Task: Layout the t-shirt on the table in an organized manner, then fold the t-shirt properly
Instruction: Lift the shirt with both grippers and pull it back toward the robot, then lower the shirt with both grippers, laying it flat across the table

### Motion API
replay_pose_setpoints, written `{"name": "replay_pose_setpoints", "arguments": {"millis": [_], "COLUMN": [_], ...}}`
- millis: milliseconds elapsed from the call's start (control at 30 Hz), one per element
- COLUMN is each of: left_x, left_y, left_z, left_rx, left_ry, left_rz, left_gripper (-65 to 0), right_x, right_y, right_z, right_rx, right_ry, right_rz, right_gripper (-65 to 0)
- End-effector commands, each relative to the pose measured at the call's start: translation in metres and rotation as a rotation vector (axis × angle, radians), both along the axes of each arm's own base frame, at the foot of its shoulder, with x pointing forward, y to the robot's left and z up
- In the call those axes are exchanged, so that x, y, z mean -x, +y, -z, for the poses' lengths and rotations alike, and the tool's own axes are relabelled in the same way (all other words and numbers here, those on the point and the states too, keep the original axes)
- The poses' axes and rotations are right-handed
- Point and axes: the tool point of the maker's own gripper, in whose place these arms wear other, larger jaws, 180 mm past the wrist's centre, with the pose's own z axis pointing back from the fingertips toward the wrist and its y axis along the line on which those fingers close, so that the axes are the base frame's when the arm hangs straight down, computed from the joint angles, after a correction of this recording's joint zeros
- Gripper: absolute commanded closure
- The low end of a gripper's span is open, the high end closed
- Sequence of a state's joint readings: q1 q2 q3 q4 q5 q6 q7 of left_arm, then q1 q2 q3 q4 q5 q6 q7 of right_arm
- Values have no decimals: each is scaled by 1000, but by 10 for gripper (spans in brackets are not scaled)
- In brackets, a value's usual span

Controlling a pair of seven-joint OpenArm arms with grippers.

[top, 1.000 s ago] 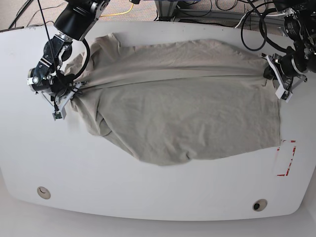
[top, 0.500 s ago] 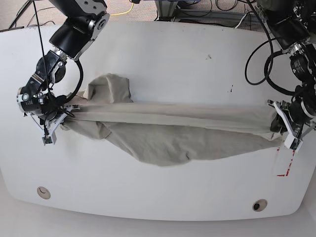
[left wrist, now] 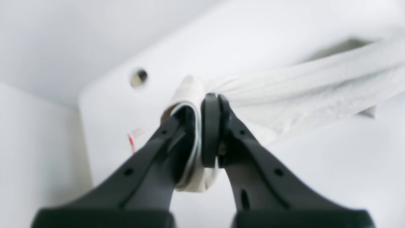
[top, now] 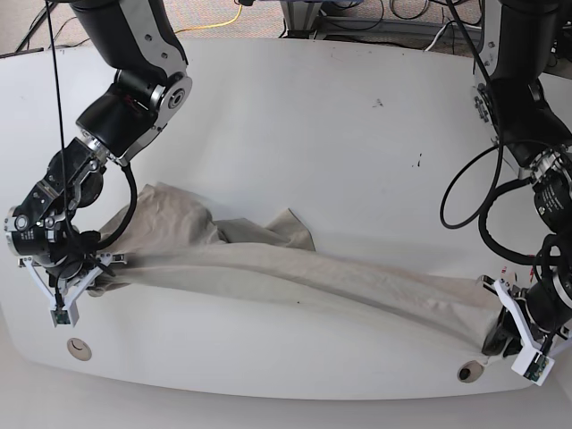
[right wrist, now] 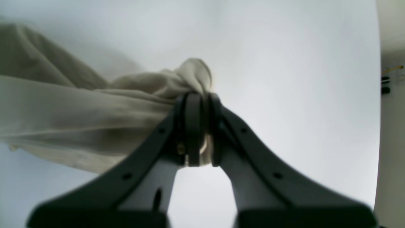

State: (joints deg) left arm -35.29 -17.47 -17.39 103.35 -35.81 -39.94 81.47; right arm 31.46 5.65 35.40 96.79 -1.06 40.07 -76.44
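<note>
The khaki-grey t-shirt (top: pixel 295 268) hangs as a long, bunched band stretched between my two grippers, low over the front part of the white table (top: pixel 295 116). My left gripper (top: pixel 496 340) is shut on one end of it near the table's front right corner; the wrist view shows cloth (left wrist: pixel 284 95) pinched in the left gripper (left wrist: pixel 202 104). My right gripper (top: pixel 96 270) is shut on the other end at the front left. There the fabric (right wrist: pixel 63 110) bunches over the right gripper (right wrist: pixel 202 98). A loose flap (top: pixel 174 223) lies on the table behind the band.
Two round holes (top: pixel 79 349) (top: pixel 469 370) sit near the table's front edge, one seen close by as a hole (left wrist: pixel 139 77). A red mark (left wrist: pixel 131 142) shows beside the left fingers. Cables (top: pixel 465 206) loop off the arm on the right. Dark specks (top: pixel 417 163) dot the far table.
Both grippers have dragged the t-shirt from the middle of the table toward its front edge. The cloth has gone from a broad spread to a narrow stretched band.
</note>
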Motion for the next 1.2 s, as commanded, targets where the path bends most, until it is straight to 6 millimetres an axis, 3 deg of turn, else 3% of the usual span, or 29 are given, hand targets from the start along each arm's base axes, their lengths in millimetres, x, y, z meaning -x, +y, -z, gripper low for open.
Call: {"name": "replay_pose_setpoints", "arguments": {"millis": [0, 200, 400, 900, 1167], "left_x": [-9, -25, -43, -50, -64], "left_y": [-4, -7, -2, -4, -4], "left_z": [-55, -114, -154, -240, -225], "left_rx": [11, 55, 120, 200, 244], "left_ry": [-147, -256, -283, -399, -336], "left_rz": [14, 27, 37, 83, 94], "left_gripper": [-3, -3, -3, -4, -4], "right_x": [-19, -49, -71, -106, -116], "right_y": [-11, -7, -10, -26, -29], "right_z": [-48, -104, -149, -221, -262], "right_rx": [33, 103, 119, 55, 91], "right_ry": [-121, -207, -265, -371, -402], "right_rz": [7, -52, -69, -86, -112], "right_gripper": [-36, -36, -36, -36, -36]}}
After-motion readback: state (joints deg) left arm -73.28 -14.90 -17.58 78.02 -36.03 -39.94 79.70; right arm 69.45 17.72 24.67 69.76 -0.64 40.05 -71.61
